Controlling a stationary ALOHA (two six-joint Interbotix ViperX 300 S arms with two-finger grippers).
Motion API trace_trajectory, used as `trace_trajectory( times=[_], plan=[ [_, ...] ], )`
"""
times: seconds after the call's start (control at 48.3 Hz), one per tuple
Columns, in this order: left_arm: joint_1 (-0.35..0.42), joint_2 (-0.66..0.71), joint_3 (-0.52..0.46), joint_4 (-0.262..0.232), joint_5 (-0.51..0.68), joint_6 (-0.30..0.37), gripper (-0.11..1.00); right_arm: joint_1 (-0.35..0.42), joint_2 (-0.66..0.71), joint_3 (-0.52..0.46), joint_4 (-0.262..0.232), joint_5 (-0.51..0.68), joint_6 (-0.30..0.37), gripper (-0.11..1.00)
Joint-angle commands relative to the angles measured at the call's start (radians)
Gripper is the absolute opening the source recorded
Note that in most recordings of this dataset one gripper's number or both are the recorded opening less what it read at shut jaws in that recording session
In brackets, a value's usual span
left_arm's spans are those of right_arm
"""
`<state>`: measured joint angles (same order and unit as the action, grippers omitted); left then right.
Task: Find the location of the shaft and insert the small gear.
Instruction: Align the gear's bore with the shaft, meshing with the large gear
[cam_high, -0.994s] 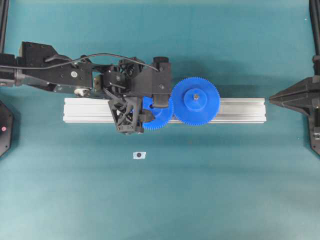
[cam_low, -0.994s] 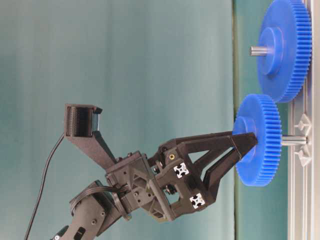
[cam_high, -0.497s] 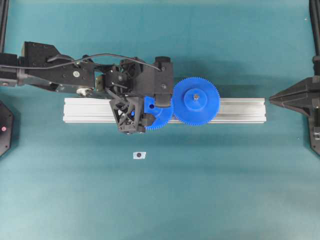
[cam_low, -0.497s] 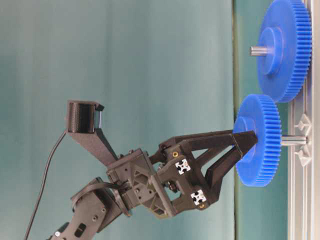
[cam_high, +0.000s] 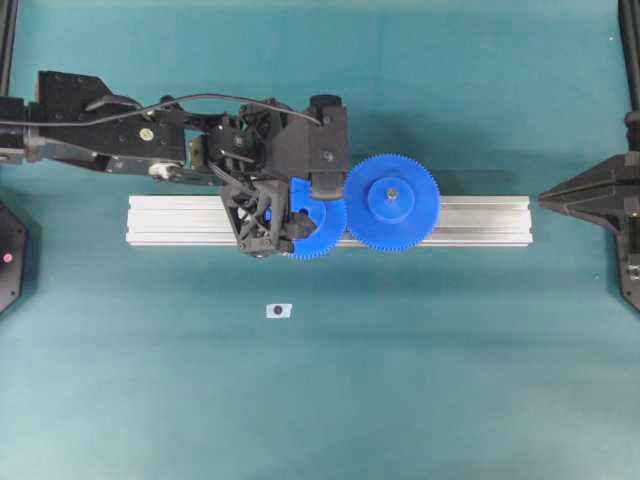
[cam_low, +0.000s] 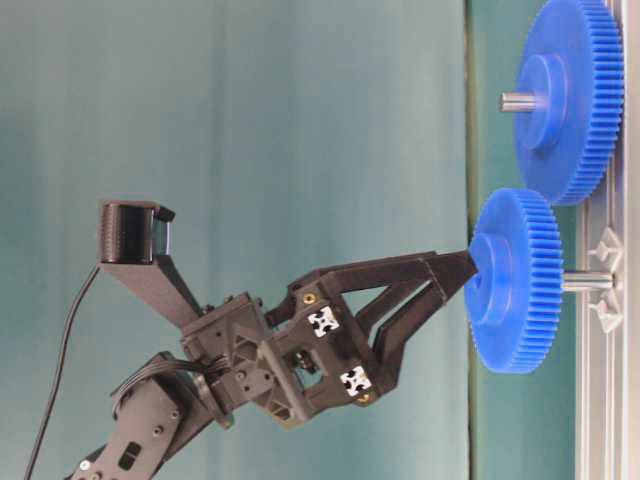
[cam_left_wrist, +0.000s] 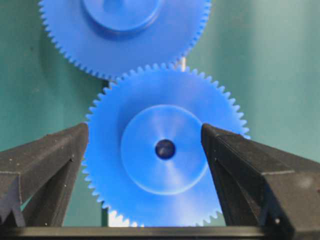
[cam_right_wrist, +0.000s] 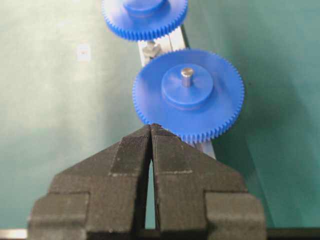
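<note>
Your small blue plastic gear with fine teeth sits on the thin grey metal shaft on the aluminium rail, meshing the larger blue gear. It looks light, rigid and smooth; grip its raised hub. Left pincer is apart, holding nothing; right pincer is together.

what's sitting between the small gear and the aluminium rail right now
Only the shaft, a bare stretch of it bridging the small gear and the rail; the table-level view shows this.
</note>
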<state>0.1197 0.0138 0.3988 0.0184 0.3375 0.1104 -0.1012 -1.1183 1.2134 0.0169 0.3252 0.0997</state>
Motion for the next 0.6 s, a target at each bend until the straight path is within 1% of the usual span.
trace_trajectory(
  times=[0.0, 0.041, 0.083, 0.248, 0.331, 0.373, 0.393, 0.58],
  plan=[
    [0.003, -0.057, -0.021, 0.003, -0.005, 0.0, 0.87, -0.002, 0.006, -0.009, 0.002, -0.008, 0.009, 0.05],
    [0.003, -0.072, -0.021, 0.003, -0.006, 0.002, 0.82, -0.002, 0.006, -0.009, 0.002, -0.008, 0.009, 0.05],
    [0.002, -0.086, -0.017, 0.003, -0.009, 0.002, 0.73, 0.0, 0.006, -0.009, 0.002, -0.008, 0.009, 0.05],
    [-0.009, -0.114, 0.017, 0.003, -0.025, 0.003, 0.24, 0.0, 0.006, -0.008, 0.002, -0.008, 0.009, 0.05],
    [-0.015, -0.109, 0.035, 0.003, -0.034, 0.003, 0.05, 0.0, 0.006, -0.008, 0.002, -0.011, 0.009, 0.05],
    [-0.021, -0.107, 0.041, 0.003, -0.037, 0.003, -0.01, -0.002, 0.006, -0.008, 0.003, -0.012, 0.009, 0.05],
    [-0.021, -0.104, 0.044, 0.003, -0.038, 0.003, -0.02, -0.002, 0.006, -0.008, 0.002, -0.012, 0.009, 0.05],
    [-0.021, -0.057, 0.046, 0.002, -0.052, 0.003, -0.02, 0.0, 0.006, -0.008, 0.003, -0.021, 0.011, 0.05]
  ],
)
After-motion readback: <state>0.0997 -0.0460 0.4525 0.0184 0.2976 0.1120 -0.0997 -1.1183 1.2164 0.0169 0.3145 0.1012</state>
